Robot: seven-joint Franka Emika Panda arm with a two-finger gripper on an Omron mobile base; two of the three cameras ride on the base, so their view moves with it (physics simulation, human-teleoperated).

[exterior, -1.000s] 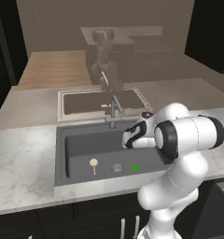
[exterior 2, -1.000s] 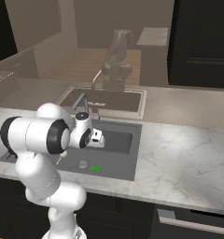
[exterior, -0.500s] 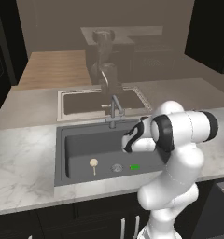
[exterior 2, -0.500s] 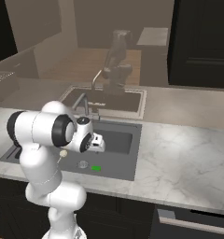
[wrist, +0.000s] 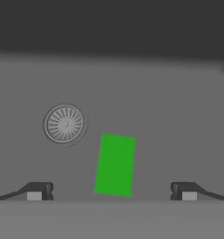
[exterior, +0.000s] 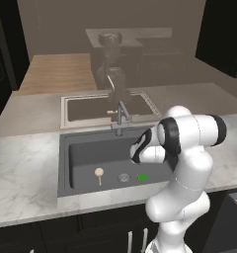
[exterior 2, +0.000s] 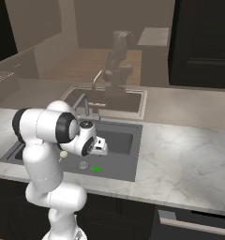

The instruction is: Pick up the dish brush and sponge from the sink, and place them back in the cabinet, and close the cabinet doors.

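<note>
The green sponge [wrist: 115, 165] lies flat on the floor of the dark grey sink [exterior: 81, 150], right of the round metal drain [wrist: 64, 123]. My gripper [wrist: 111, 192] hangs open straight above the sponge, its two fingertips [wrist: 37, 191] spread wide to either side and nothing between them. From the base, the sponge [exterior: 142, 176] is a small green patch below my hand [exterior 2: 100, 146]. The dish brush [exterior: 98, 173], with a cream round head and thin stick, lies left of the drain. The black cabinet [exterior 2: 203, 42] stands at the upper right; how its doors stand I cannot tell.
A grey faucet [exterior: 121, 116] rises at the sink's back rim, close behind my hand. A beige-rimmed mirrored basin [exterior: 71, 106] lies behind it. Marble counter [exterior 2: 180, 154] spreads on both sides of the sink. Low black base cabinets [exterior: 66, 237] run below the front edge.
My hand has sunk a little toward the sink floor over the sponge, and the upper arm has swung up behind it. The jaws stay wide; brush and sponge have not moved.
</note>
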